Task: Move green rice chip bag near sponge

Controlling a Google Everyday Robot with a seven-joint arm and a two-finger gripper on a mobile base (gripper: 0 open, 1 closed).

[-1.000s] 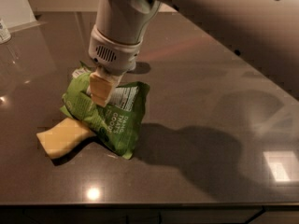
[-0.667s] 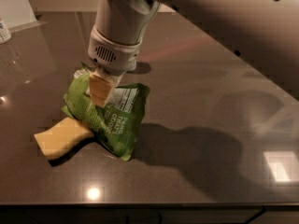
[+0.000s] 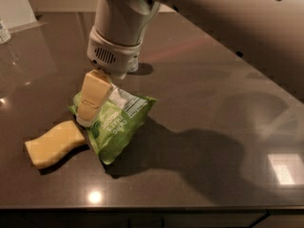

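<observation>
My claw (image 3: 90, 114) is down over the bench (image 3: 199, 80), tan and blocky, hanging off the white wrist housing and angled toward 7 o'clock. Its tip is over the 10 o'clock edge of the green rice chip bag (image 3: 121, 129). Is it clamped on the foil or just resting against it? From this angle I cannot tell.

The bag lies crumpled on the dark, glossy bench with its lettering and white nutrition label facing up. One corner points toward 6 o'clock and another toward 2 o'clock.

The sponge (image 3: 54, 144) lies flat at the bag's 8 o'clock, pale yellow with wavy edges. Its near end is just beside the bag's edge, and whether the two actually touch I cannot tell.

My arm throws a broad shadow across the bench from the bag out toward 3 o'clock. Far off at 10 o'clock, at the bench's edge, stands a small bottle (image 3: 4, 31), well apart from everything else.
</observation>
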